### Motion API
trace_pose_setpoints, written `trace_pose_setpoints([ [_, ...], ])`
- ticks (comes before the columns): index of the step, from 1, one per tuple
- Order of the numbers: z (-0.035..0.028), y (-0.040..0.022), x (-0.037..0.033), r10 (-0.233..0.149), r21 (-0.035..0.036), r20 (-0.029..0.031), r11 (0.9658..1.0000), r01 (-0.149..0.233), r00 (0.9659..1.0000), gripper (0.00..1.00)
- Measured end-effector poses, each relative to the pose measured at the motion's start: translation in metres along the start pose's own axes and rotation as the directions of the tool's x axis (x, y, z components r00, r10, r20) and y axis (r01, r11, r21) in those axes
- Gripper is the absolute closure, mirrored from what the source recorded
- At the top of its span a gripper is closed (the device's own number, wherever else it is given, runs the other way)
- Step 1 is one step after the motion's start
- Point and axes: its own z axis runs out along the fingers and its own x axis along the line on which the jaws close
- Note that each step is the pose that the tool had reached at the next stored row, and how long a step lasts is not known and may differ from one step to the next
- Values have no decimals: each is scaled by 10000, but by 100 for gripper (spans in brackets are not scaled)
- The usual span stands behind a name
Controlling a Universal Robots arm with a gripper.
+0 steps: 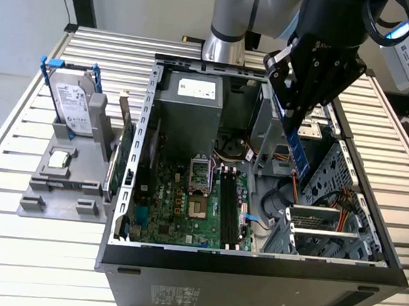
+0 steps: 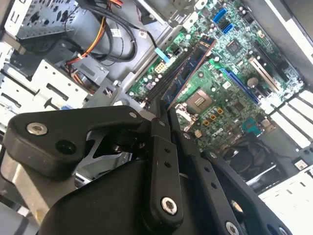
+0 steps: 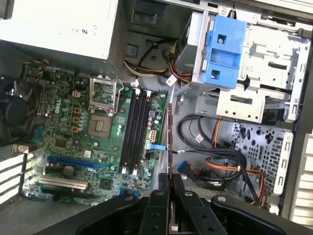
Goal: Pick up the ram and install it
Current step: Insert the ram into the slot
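While the thin, long blue-green ram stick (image 1: pixel 299 153) hangs tilted above the open grey metal computer case (image 1: pixel 252 261), its upper end is pinched between the fingers (image 2: pixel 161 147) of the black gripper (image 1: pixel 292 121). The stick is held over the cable area, to the exterior view's right of the long black memory slots (image 3: pixel 134 132) on the green motherboard (image 3: pixel 63 142), and well apart from them. If it were lowered so tilted, its edge could be caught on the black and orange cables (image 3: pixel 220 164); being gripped at one end only, it could also be turned or slipped by a pressing force, and a slot latch could be damaged.
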Motion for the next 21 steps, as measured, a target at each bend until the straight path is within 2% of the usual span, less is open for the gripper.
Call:
trace_pose_setpoints([
  [4,-2,3,27,429,31,12,9991,-429,9991,100],
  [10,-6,15,93,810,56,24,9967,-810,9967,100],
  [15,2,15,94,820,58,24,9966,-820,9966,100],
  [21,75,19,98,826,61,27,9966,-827,9966,100],
])
